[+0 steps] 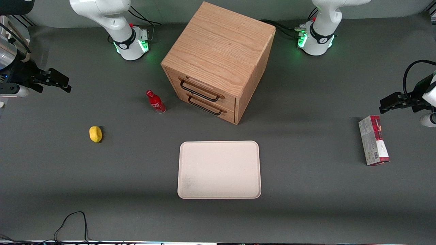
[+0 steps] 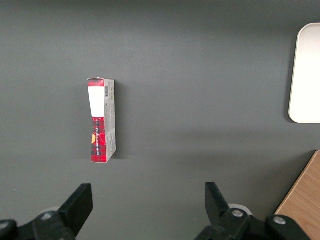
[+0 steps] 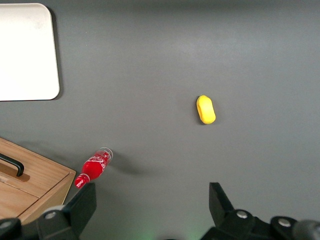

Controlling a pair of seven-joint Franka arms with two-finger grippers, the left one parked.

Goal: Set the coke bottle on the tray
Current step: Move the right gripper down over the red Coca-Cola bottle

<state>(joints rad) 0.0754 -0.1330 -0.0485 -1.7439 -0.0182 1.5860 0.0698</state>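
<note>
Small red coke bottle [image 1: 156,101] upright on the grey tabletop [image 1: 306,204], centre-left of the front view.
Pale beige rectangular tray [image 1: 219,169] lay bare; black end effector [image 1: 58,80] hung wide open, empty.

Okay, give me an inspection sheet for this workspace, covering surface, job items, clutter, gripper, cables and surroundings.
Surface: dark grey table, matte.
Job's things: coke bottle upright in front of the wooden drawer cabinet, toward the working arm's end; tray bare, nearer the front camera than the cabinet.
Clutter: yellow lemon-like object; red-and-grey carton lying flat toward the parked arm's end.
Grippers: gripper open, raised at the working arm's end, apart from the bottle.
Cables: black cable looped at the table's near edge.
Surroundings: two white robot arm bases with green lights at the table's far edge.
</note>
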